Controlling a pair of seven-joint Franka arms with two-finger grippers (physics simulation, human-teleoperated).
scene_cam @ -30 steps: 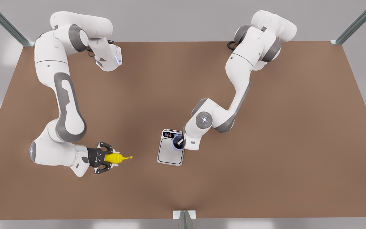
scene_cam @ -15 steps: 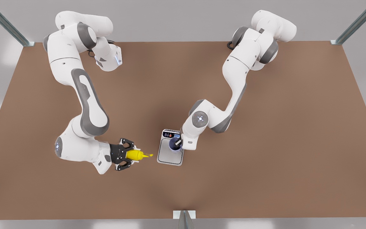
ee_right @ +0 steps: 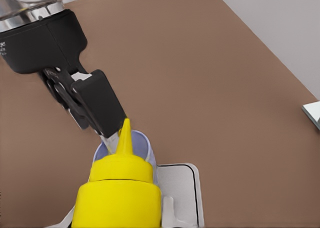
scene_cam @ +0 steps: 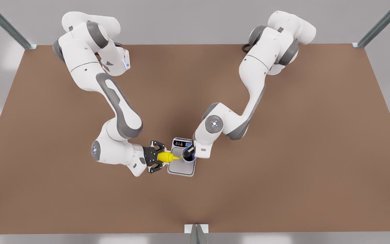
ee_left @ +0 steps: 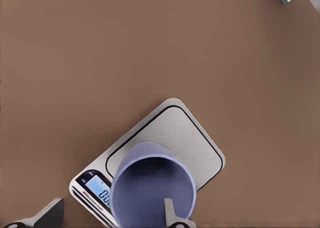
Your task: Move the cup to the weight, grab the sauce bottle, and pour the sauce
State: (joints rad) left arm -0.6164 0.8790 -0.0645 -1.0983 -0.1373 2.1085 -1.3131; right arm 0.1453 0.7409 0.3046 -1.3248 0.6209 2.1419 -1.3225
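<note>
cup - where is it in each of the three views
Front view: the cup stands on the scale, between the two grippers.
Left wrist view: cup with one finger inside the rim.
Right wrist view: cup behind the yellow bottle.
Shared landmark: the scale.

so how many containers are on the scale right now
1: the lavender cup stands on the scale, gripped by the left gripper. The sauce bottle is in the right gripper.

Simulated lab bench: bare brown table, grey walls, metal frame posts.
</note>
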